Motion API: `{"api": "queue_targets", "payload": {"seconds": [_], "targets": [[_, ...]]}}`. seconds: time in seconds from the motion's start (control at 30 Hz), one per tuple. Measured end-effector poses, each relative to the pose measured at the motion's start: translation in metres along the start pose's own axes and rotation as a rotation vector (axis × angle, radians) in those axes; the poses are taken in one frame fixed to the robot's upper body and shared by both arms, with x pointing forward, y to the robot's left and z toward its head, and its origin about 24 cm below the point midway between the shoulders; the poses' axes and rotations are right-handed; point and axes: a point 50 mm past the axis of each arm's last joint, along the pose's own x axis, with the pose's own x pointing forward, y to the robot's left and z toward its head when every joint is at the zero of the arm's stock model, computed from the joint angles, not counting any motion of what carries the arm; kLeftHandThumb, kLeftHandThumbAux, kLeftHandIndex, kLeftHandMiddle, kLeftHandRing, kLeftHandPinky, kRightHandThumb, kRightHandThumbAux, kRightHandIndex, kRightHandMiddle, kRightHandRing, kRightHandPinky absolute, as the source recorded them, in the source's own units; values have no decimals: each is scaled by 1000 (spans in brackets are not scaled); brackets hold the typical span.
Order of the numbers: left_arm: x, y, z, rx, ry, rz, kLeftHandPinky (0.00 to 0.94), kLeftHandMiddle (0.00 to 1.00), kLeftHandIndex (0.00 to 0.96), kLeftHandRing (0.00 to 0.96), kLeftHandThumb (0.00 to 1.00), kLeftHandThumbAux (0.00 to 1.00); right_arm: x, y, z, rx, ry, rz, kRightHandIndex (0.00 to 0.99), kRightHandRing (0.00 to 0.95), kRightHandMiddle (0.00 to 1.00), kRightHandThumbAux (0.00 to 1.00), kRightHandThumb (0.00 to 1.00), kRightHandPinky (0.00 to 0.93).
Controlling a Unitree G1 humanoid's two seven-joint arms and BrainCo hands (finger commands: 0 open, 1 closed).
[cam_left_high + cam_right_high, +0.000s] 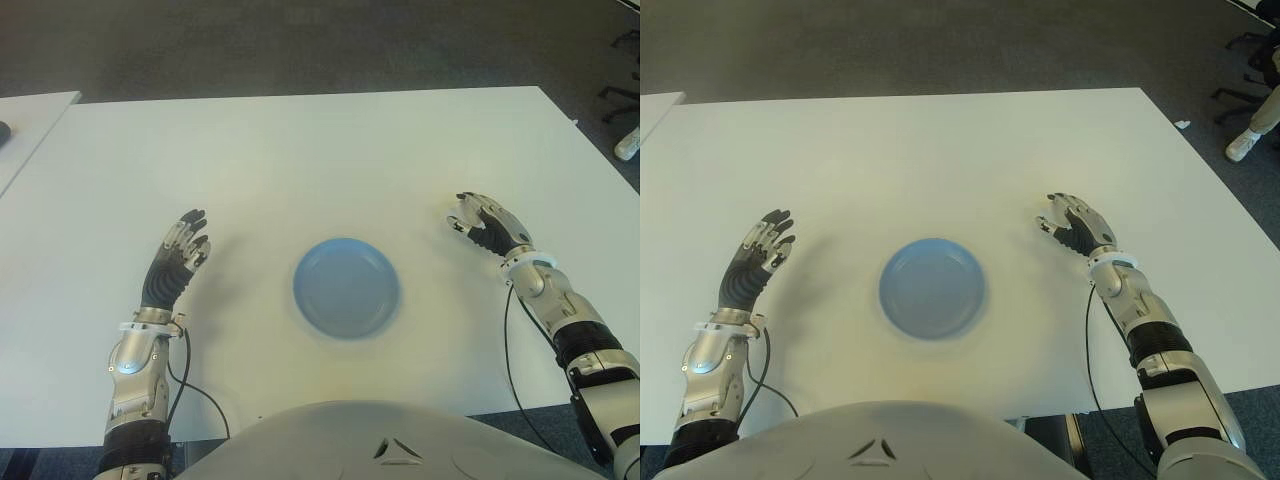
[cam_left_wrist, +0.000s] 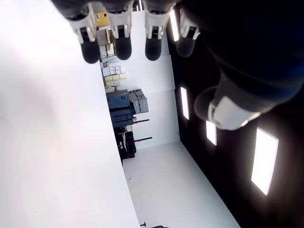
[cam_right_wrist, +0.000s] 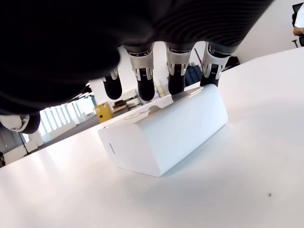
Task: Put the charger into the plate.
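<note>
- Charger [image 3: 164, 135]: white block lying flat on the white table [image 1: 300, 160], well to the right of the plate. In the eye views my right hand covers it almost wholly; only the right wrist view shows it plainly.
- Right hand [image 1: 487, 224]: arched over the charger, fingertips [image 3: 142, 90] hanging at its far top edge, thumb out to one side. I see no firm pinch yet; I judge the fingers relaxed and holding nothing.
- Key relation: the charger sits directly under this palm, its long axis running across the row of fingers. The grasp needs only a closing of fingers and thumb, then a carry leftward.
- Plate [image 1: 346, 287]: blue, round, holding nothing, between my two hands and straight ahead of the torso.
- Left hand [image 1: 176, 262]: idle, left of the plate, fingers straight and spread; the farther hand from the charger.
</note>
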Motion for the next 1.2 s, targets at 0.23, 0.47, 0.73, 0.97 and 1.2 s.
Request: {"api": "queue_targets", "payload": {"seconds": [0.23,0.47,0.73,0.97,1.2], "targets": [[0,-2,2,-1,-7,-1,130,83,65,85,396,594,0,1,1,2,-8,9,0,0,0,182,198,0],[0,-3,2,-5,-3,-2,130,83,65,85,396,594,1,3,5,12,-25,16,0,0,0,185,195,0],[-1,-3,2,-7,3,-4,130,83,65,85,396,594,1,5,8,22,-46,20,0,0,0,184,194,0],[0,-4,4,-5,-4,-6,130,83,65,85,396,594,1,5,8,32,-44,27,0,0,0,185,197,0],[0,-4,6,-4,-8,-8,130,83,65,85,396,594,2,5,8,38,-39,28,0,0,0,195,192,0]]}}
